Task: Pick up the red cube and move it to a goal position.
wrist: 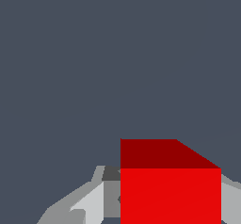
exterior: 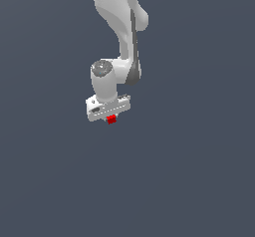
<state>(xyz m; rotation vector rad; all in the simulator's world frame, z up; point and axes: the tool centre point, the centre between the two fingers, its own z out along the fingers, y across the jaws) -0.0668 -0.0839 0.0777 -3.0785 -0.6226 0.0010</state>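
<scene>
Red cube (wrist: pixel 170 195): nearest the wrist camera, filling the lower part of that view, one bright face and one darker face visible. Grey fingers (wrist: pixel 89 204) of the hand flank it on both sides, in contact with it.

Hand (exterior: pixel 110 118): closed on the red cube (exterior: pixel 111 119), which shows just below the white hand body in the exterior view. Only a small part of the cube is exposed there.

Arm (exterior: pixel 122 37): white, descending from the upper edge of the exterior view, wrist pointing downward. Background is uniform dark grey-blue; whether the cube rests on a surface cannot be determined.
</scene>
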